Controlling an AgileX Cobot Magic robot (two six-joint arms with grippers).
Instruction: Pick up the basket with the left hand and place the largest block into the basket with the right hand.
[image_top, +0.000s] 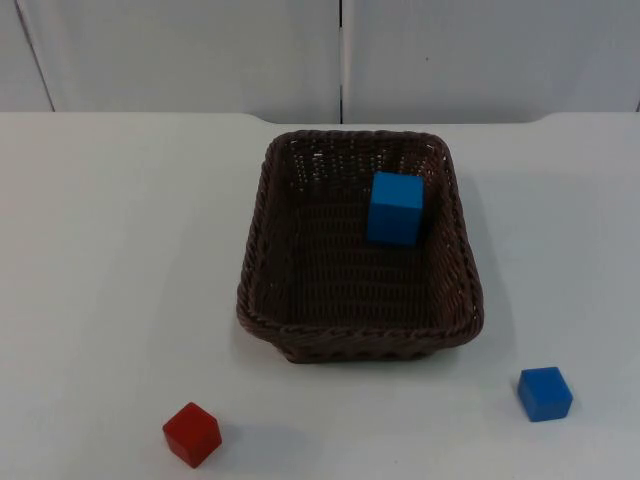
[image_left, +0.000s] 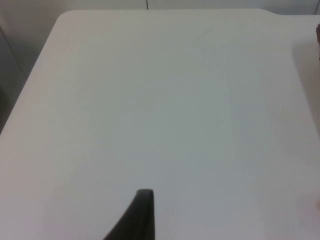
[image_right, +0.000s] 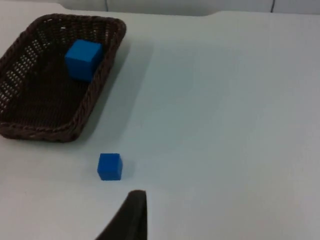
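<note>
The basket (image_top: 300, 310) sits mid-tabletop (image_top: 110, 250) toward the far edge, the large blue block (image_top: 394, 208) in its far right corner. The small blue block (image_top: 545, 393) and red block (image_top: 192, 434) lie near the front edge. I cannot tell how my claws stand.

Left gripper (image_left: 137, 220) one black fingertip above the table, right gripper (image_right: 131, 217) likewise, left arm waiting, right arm moving
</note>
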